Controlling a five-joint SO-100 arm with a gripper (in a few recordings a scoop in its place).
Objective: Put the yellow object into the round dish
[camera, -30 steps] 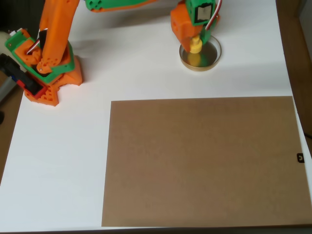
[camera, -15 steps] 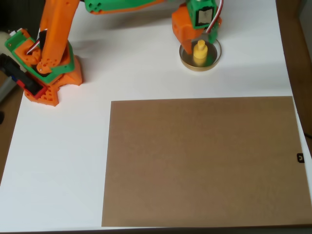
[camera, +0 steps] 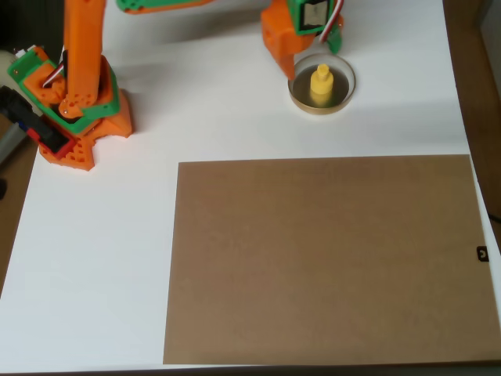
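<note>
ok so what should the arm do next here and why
Probably just lift the gripper further up and away. The yellow object stands upright inside the round dish, apart from the gripper, so nothing seems left to place.

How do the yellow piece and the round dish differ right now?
The yellow piece is bright yellow; the round dish is dark inside with a tan rim. The piece is much narrower than the dish. The piece stands upright with a knob on top; the dish lies flat and shallow. Both look round from overhead.
</note>
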